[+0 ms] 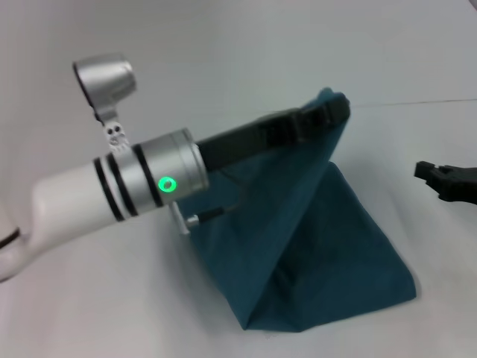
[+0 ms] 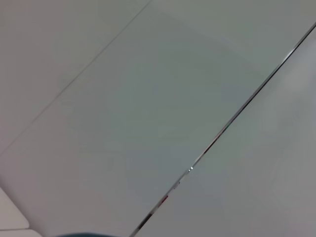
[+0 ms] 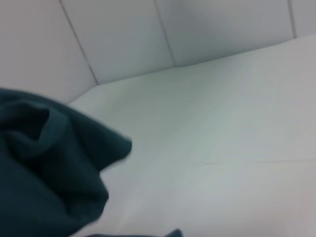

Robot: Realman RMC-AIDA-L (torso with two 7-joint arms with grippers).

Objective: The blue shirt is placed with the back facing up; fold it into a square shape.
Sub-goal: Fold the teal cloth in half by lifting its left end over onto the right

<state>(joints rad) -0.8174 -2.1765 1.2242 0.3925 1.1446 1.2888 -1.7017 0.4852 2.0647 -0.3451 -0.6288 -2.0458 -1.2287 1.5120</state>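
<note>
1. The left hand [image 1: 328,112] reached across from the robot's left, raised above the bench [image 1: 89,313], with its dark fingers closed on a bunch of the blue shirt [image 1: 328,246] at the cloth's highest point. The left wrist view showed only pale panels and a sliver of teal at its edge, so the bite could be judged from the head view alone.

2. The blue shirt hung from that pinch like a tent, its lower edge and a folded corner resting on the bench near the middle, plain side outward. The bite looked shallow and bunched. If it slipped, I judged the lifted layer would drop in a heap and spoil the fold line.

3. Cloth draped close under the left forearm. A sweep across might drag the resting part along the bench and skew the square.

4. The right hand [image 1: 440,179] sat low at the right edge, apart from the shirt. Whether it was open or closed could not be told. Its wrist view showed a rumpled fold of shirt nearby, so a careless approach might snag two layers.
</note>
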